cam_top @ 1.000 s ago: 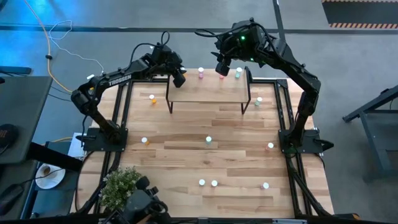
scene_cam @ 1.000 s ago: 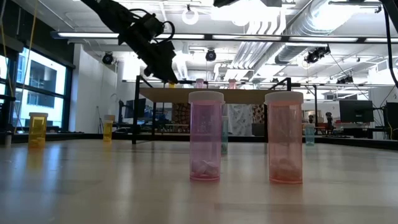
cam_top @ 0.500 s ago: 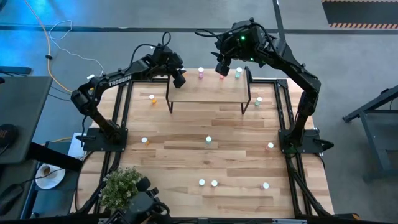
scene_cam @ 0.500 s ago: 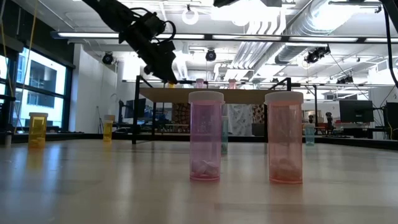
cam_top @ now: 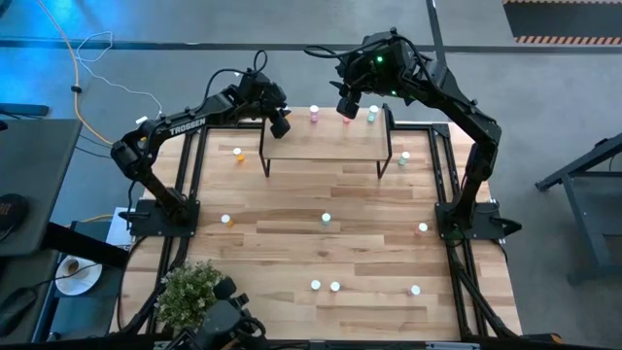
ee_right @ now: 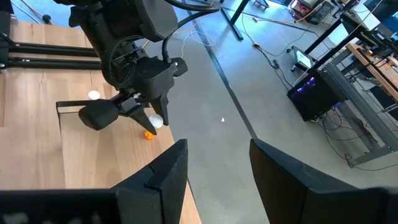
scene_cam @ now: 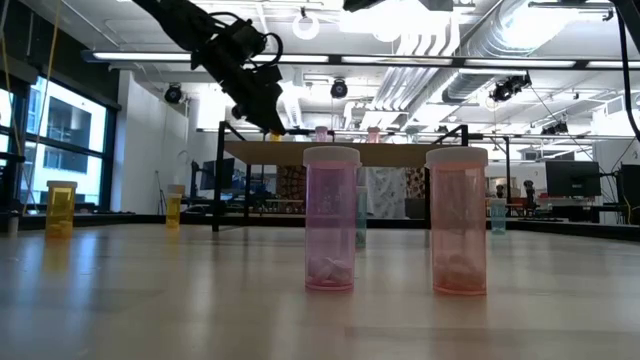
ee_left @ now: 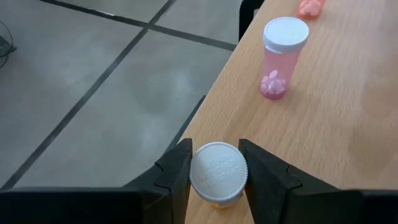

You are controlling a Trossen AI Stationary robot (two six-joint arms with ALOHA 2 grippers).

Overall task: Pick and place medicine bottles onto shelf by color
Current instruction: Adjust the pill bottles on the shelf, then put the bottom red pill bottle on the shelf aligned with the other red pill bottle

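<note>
1. Striped light-wood tabletop (cam_top: pixel 321 199) fills the high view, with the low light-wood shelf on black legs (cam_top: pixel 321 144) standing at its far edge.
2. We see the left gripper (ee_left: pixel 214 168) closed around a white-capped orange bottle (ee_left: pixel 217 174), which sits at the shelf's left far corner.
3. Close by on the shelf stands a pink white-capped bottle (ee_left: pixel 277 57).
4. The right gripper (ee_right: pixel 214 165) hangs over the shelf's far right side, fingers apart and holding nothing.
5. By our count three or four bottles are on the shelf, including a pale green one (cam_top: pixel 371 116).
6. About nine remain scattered on the table, such as a pink near bottle (scene_cam: pixel 331 218), so most sorting is left.
</note>
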